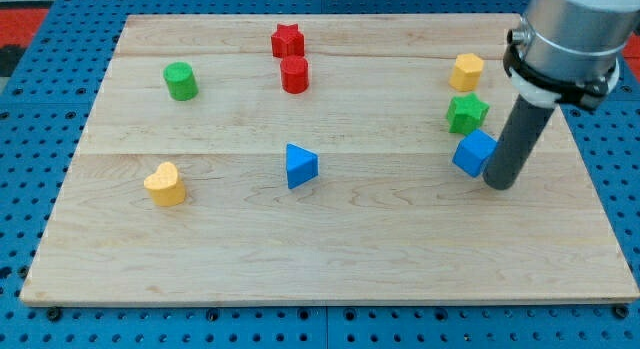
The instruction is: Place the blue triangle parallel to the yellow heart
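Observation:
The blue triangle (300, 166) lies near the middle of the wooden board (330, 249). The yellow heart (165, 183) lies at the view's left, level with it and a little lower. My tip (500, 183) is at the view's right, far from both. It stands right beside the blue cube (474, 152), on the cube's right side, close to or touching it.
A green star (467, 113) and a yellow hexagon (466, 71) sit above the blue cube. A red star (287, 40) and a red cylinder (295, 75) are at the top middle. A green cylinder (181, 81) is at the top left.

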{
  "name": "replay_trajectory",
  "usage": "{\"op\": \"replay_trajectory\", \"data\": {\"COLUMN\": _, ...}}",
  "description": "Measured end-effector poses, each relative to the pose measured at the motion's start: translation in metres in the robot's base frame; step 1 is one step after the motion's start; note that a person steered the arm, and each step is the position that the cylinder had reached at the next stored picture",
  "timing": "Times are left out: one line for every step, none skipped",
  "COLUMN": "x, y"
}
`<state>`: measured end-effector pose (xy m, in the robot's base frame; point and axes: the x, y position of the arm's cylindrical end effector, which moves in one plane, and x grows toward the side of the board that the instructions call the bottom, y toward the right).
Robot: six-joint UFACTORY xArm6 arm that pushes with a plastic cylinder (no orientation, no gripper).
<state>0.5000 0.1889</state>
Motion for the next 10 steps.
{"op": "replay_trajectory", "data": {"x": 0.048, "y": -0.025}}
{"op": "replay_trajectory", "data": {"x": 0.052, "y": -0.103}}
{"op": "replay_trajectory", "data": {"x": 0.026, "y": -0.174}}
{"op": "replay_trajectory", "data": {"x": 0.015, "y": -0.254}}
{"op": "replay_trajectory", "data": {"x": -0.016, "y": -0.264}}
{"op": "replay_trajectory", "data": {"x": -0.052, "y": -0.263}}
{"op": "replay_trajectory", "data": {"x": -0.044, "y": -0.209}}
{"op": "replay_trajectory", "data": {"x": -0.026, "y": -0.154}}
{"op": "replay_trajectory", "data": {"x": -0.021, "y": -0.190}}
{"op": "replay_trajectory", "data": {"x": 0.024, "y": -0.198}}
